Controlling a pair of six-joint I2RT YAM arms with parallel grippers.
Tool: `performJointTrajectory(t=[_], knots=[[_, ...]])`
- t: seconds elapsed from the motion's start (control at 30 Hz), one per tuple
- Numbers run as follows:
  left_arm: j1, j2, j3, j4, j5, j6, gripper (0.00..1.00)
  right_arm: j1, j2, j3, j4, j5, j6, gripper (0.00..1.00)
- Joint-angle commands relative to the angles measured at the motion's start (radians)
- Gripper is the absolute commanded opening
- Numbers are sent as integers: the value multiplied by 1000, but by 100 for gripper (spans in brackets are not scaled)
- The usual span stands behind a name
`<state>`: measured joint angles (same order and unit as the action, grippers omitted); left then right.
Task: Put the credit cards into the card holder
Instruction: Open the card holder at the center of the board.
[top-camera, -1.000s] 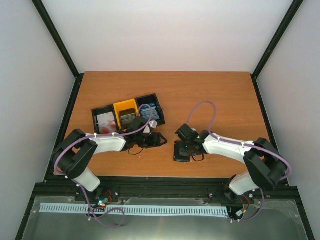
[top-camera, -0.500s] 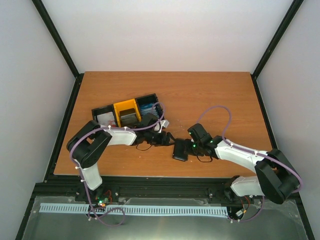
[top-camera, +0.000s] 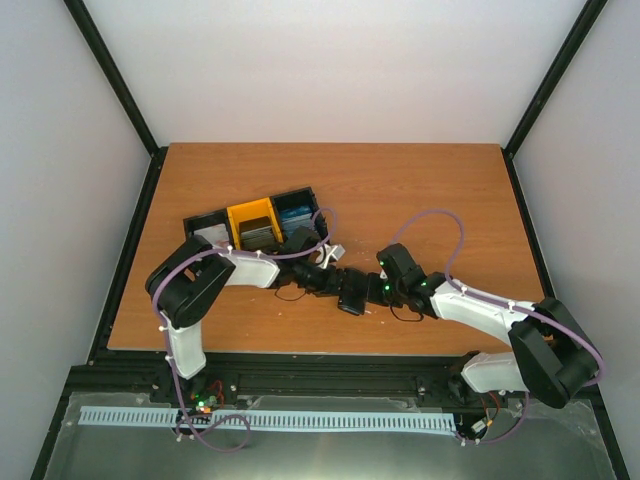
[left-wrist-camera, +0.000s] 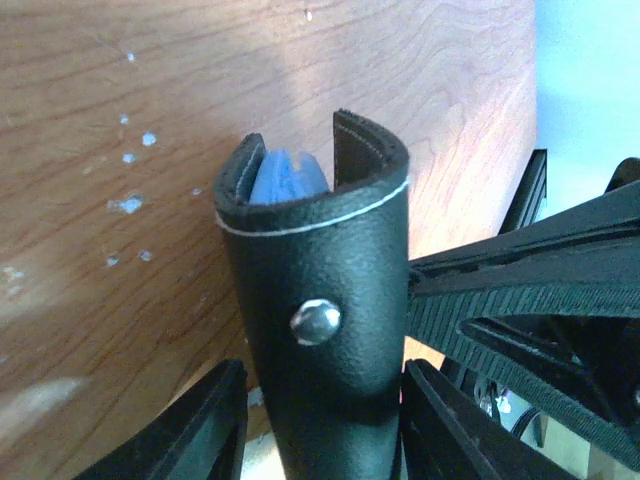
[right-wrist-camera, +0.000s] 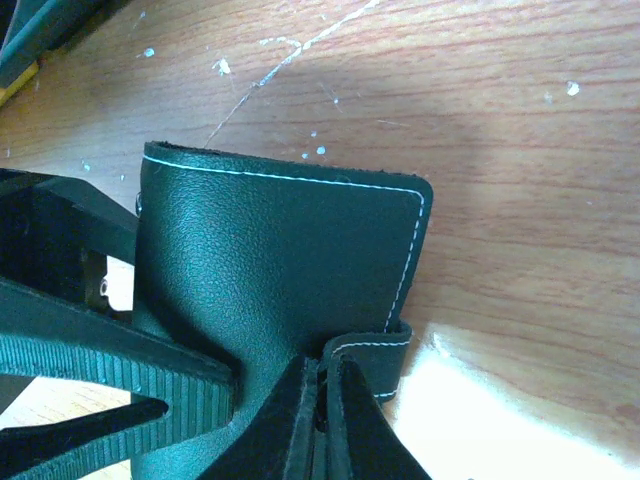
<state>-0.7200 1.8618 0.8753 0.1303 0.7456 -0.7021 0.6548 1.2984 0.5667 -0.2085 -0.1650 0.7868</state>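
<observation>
The black card holder (top-camera: 352, 295) stands on edge between the two grippers near the table's front middle. In the left wrist view it (left-wrist-camera: 320, 260) is folded, with a metal snap stud, and soft blue plastic shows inside the fold. My left gripper (left-wrist-camera: 322, 370) straddles it with the jaws apart, a thin gap at the left finger; it also shows in the top view (top-camera: 338, 283). My right gripper (right-wrist-camera: 322, 362) is shut on the holder's edge beside the flap (right-wrist-camera: 270, 250); it also shows in the top view (top-camera: 372, 291). Cards lie in the bins.
Three joined open bins stand at the back left: a black one (top-camera: 207, 232), a yellow one (top-camera: 252, 222) with grey cards, and a black one (top-camera: 296, 212) with blue cards. The table's front edge lies just below the grippers.
My left gripper has swung right from beside the bins to the card holder. My right gripper has carried the holder left and tipped it up on edge.
</observation>
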Motion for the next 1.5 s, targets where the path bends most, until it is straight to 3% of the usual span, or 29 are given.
performJointTrajectory(t=[0.0, 0.4, 0.57, 0.63, 0.7, 0.77, 1.0, 1.27, 1.47], knots=[[-9, 3, 37, -14, 0, 12, 40, -9, 9, -13, 11, 16, -1, 3], [-10, -25, 16, -61, -142, 0, 27, -9, -17, -8, -202, 209, -15, 3], [-10, -20, 22, -49, -122, 6, 25, -9, -40, -21, -174, 181, -35, 3], [-9, -23, 21, -30, -83, 12, 31, -9, -43, -24, -135, 139, -47, 3], [-10, -34, 17, 4, -46, 9, 45, -9, -44, -27, -95, 100, -58, 4], [-9, -51, 13, 23, -28, -1, 54, -9, -37, -19, -71, 78, -69, 4], [-8, -71, 30, 24, -21, -19, 65, -9, -12, 13, -19, 29, -97, 3], [-8, -38, 52, -78, -121, -30, 56, -9, -20, 18, 44, 2, -56, 3], [-9, -36, 53, -43, -82, -24, 35, -9, 6, 15, 60, -13, -54, 3]])
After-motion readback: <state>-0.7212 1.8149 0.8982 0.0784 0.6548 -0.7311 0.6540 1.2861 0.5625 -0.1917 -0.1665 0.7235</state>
